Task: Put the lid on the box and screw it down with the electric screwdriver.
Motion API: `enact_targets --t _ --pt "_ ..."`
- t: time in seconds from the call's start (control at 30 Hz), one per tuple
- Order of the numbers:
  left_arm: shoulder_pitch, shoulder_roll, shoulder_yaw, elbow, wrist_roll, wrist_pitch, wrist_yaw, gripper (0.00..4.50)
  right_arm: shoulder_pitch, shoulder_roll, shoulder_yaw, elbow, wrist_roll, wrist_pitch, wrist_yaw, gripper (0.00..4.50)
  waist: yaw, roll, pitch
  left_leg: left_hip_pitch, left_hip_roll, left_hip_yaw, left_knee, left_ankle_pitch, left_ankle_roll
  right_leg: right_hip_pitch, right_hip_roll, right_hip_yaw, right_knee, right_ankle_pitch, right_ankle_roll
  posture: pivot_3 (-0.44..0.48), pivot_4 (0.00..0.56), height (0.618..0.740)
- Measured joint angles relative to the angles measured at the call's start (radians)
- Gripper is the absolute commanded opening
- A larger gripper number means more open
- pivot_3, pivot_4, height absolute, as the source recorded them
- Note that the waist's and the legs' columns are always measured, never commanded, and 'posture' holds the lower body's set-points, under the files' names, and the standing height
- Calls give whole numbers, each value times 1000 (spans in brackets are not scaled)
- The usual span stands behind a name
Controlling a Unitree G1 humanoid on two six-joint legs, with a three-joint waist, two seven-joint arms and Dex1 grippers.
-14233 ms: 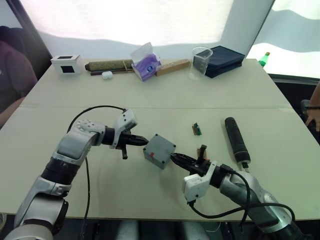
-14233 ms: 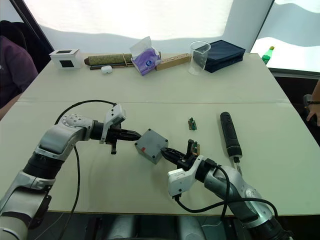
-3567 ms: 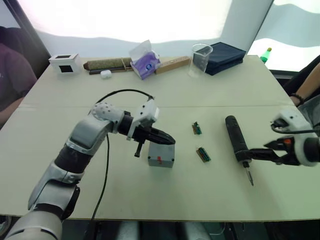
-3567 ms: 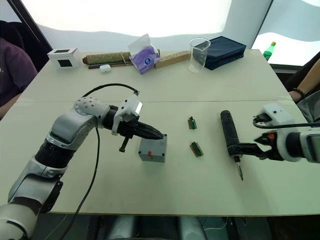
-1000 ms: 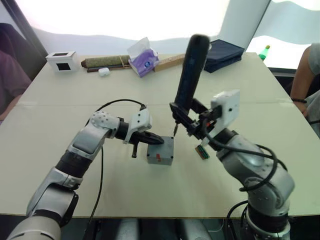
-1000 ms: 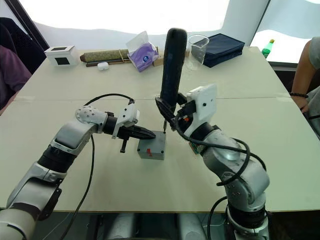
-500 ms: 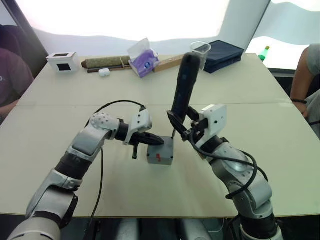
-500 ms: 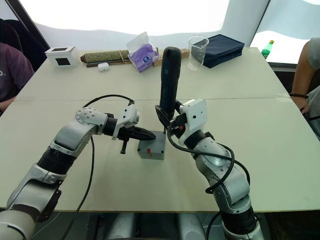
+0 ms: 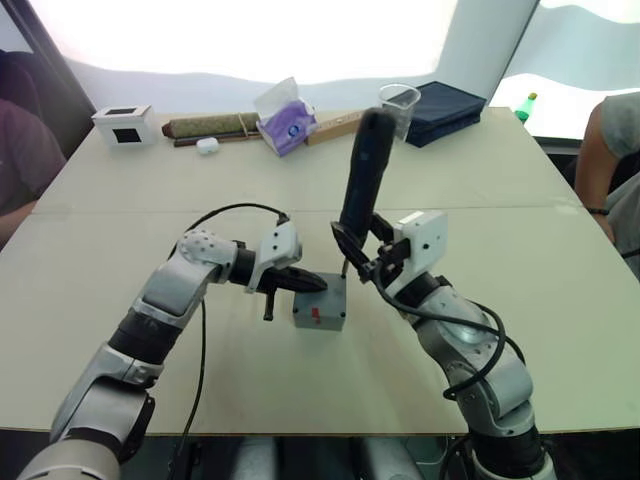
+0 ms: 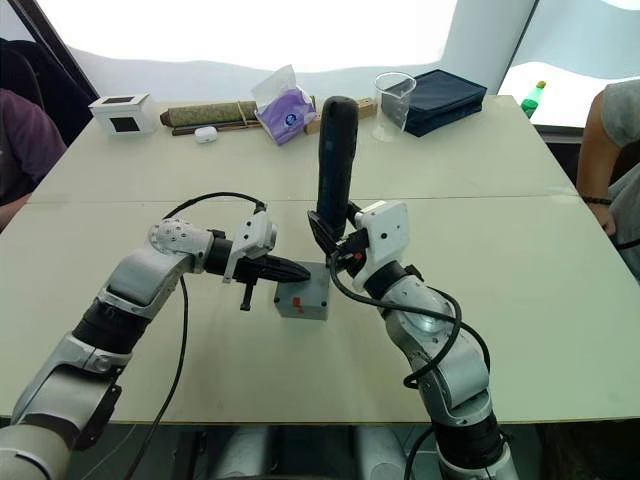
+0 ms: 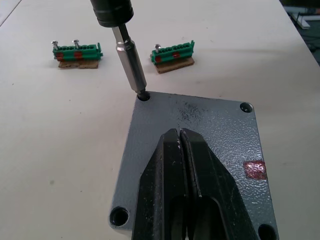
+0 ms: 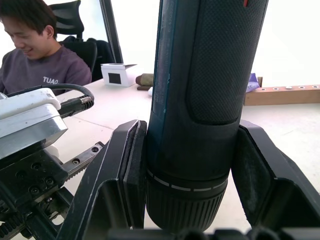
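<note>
The grey box, red mark on its near side, stands mid-table with the lid lying on top. My left gripper is shut, its tips resting on the lid's top face. My right gripper is shut on the electric screwdriver, one finger on each side of its lower end. The black tool stands nearly upright, and its metal bit sits in the screw hole at one far corner of the lid.
Two green terminal blocks lie to the right of the box. Along the far edge stand a white cube, tissue pack, brown stick, plastic cup and blue case. People sit at the left and right.
My right arm took the screwdriver off the table, stood it upright and lowered its bit onto the lid's corner hole. My left gripper stayed on the lid.
</note>
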Motion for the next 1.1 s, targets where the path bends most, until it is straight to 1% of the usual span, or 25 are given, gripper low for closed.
enact_targets --t 0.13,0.23,0.3,0.37,0.6,0.7,1.1 --pt "11 4 -3 -7 2 1 -1 0 24 6 -17 -11 1 36 -17 2035 0 -1 -8 1 0 0 0 0 1 2 0 0 0 0 0 0 150 737" --pt "25 12 -14 -14 7 -16 -3 0 36 25 -46 -3 18 52 -27 2035 1 -1 -13 4 0 0 0 -3 6 4 0 0 0 0 0 0 150 737" --pt "31 19 -20 -17 10 -24 -8 0 40 20 -46 0 17 52 -24 2035 0 -1 -14 8 0 0 -1 -4 7 10 0 0 -2 0 0 0 150 737" --pt "41 23 -24 -21 10 -26 -10 0 41 -5 -30 0 0 55 -24 2035 1 -2 -16 20 0 0 -4 -5 8 21 0 0 -6 -1 0 0 150 737" --pt "63 27 -24 -24 9 -25 -10 0 59 -9 -8 8 -17 35 -19 2035 2 -10 -29 25 0 0 -9 -5 9 25 0 0 -7 -2 -1 0 150 737" --pt "71 31 -25 -24 9 -24 -10 0 66 -11 3 11 -27 28 -13 2035 1 -11 -31 36 0 1 -16 -5 9 33 0 1 -12 -3 -3 0 150 737" --pt "76 32 -24 -33 8 -15 -7 0 75 -12 4 15 -41 5 5 2035 1 -11 -32 36 0 0 -17 -5 9 33 0 1 -14 -3 -3 0 150 737"
